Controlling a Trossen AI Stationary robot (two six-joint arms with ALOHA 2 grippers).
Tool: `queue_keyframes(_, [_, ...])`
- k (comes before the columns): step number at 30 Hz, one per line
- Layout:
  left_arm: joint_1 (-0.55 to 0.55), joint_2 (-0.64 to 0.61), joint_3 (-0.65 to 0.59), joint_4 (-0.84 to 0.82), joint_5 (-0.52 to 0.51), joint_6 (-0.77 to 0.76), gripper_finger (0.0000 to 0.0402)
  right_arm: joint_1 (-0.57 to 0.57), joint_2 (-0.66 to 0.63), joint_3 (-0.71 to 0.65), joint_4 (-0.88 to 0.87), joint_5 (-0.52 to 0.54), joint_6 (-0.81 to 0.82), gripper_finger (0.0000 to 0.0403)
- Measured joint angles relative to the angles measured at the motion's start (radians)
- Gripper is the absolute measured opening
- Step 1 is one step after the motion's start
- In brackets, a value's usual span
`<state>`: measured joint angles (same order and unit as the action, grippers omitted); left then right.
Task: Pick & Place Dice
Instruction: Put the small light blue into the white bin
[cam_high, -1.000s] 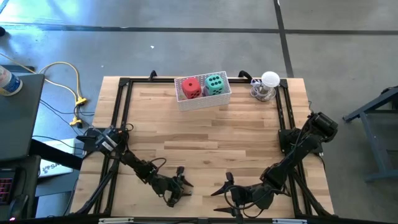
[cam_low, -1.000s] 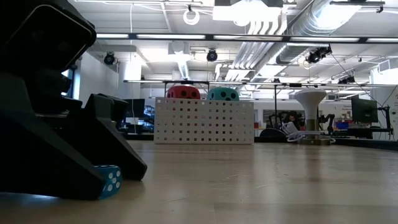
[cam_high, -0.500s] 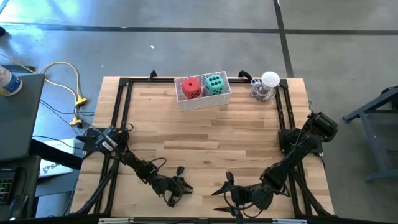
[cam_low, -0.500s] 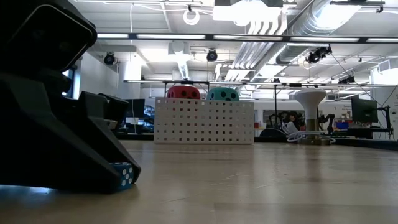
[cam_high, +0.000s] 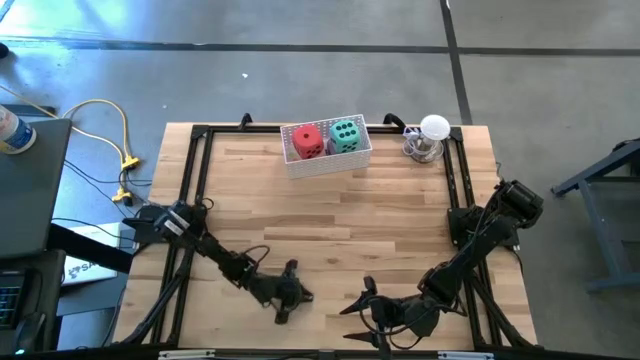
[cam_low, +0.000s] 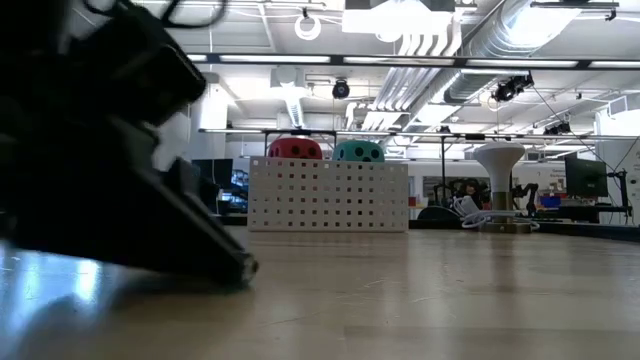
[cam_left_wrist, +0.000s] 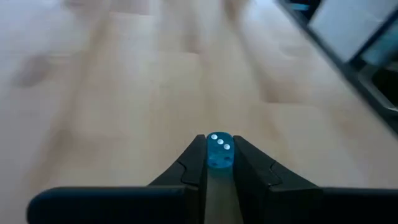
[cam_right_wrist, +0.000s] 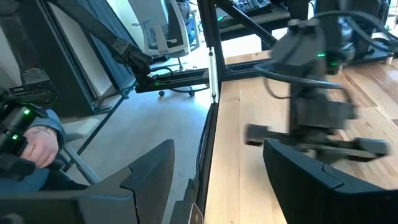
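Observation:
A small blue die with white pips (cam_left_wrist: 219, 151) sits between the fingers of my left gripper (cam_left_wrist: 219, 147), which is shut on it low over the table's near middle (cam_high: 290, 293). In the low view the gripper's dark body (cam_low: 120, 190) hides the die. A red die (cam_high: 307, 140) and a teal-green die (cam_high: 345, 134) sit in a white perforated basket (cam_high: 327, 160) at the far edge; their tops (cam_low: 295, 148) (cam_low: 358, 151) show above its wall. My right gripper (cam_high: 357, 297) waits open near the front edge, right of the left one. My left gripper pinches the blue die by two opposite side faces (cam_left_wrist: 209, 155) between its two fingertips. The fingers (cam_left_wrist: 194, 163) come nearly level, slanting a little down. The three-pip face looks toward the wrist camera. I cannot tell whether the die is clear of the table.
A white round-topped object on a clear stand (cam_high: 430, 138) stands at the far right corner. A black frame (cam_high: 200, 180) runs around the wooden table. A person's hand (cam_right_wrist: 31, 143) shows beyond the table's edge in the right wrist view. Bare wood lies between the grippers and the basket.
My left gripper has shut on the blue die, rolled its wrist, and shifted slightly toward the table's right and far side. In the low view the die, first seen beside the finger, is now hidden behind the gripper. My right gripper has kept still.

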<state>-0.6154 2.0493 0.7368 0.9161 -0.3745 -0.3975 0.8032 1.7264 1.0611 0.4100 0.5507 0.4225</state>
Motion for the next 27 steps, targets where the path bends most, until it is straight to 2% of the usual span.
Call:
queue_keyframes(4, [0.058, -0.119, -0.002, -0.132, 0.026, -0.008, 0.0044, 0.003, 0.000, 0.000, 0.005, -0.011, 0.000, 0.0238])
queue_keyframes(9, [0.186, -0.364, -0.001, -0.452, 0.032, -0.020, 0.0044, 0.009, 0.000, 0.000, 0.008, -0.029, 0.004, 0.0238])
queue_keyframes(12, [0.291, -0.528, 0.001, -0.569, 0.031, -0.013, 0.0044, 0.008, 0.000, 0.000, 0.012, -0.028, 0.023, 0.0238])
queue_keyframes(15, [0.404, -0.671, 0.001, -0.643, 0.033, 0.012, 0.0044, 0.008, 0.000, 0.000, 0.012, -0.027, 0.052, 0.0238])
queue_keyframes(18, [0.529, -0.783, 0.002, -0.648, 0.034, 0.062, 0.0044, 0.008, 0.000, 0.000, 0.009, -0.026, 0.085, 0.0238])
queue_keyframes(22, [0.712, -0.852, 0.002, -0.674, 0.070, 0.091, 0.0044, 0.008, 0.000, 0.000, 0.012, 0.000, 0.107, 0.0238])
queue_keyframes(27, [0.903, -0.847, 0.002, -0.791, 0.251, 0.090, 0.0044, 0.008, 0.000, 0.000, 0.012, 0.035, 0.136, 0.0238])
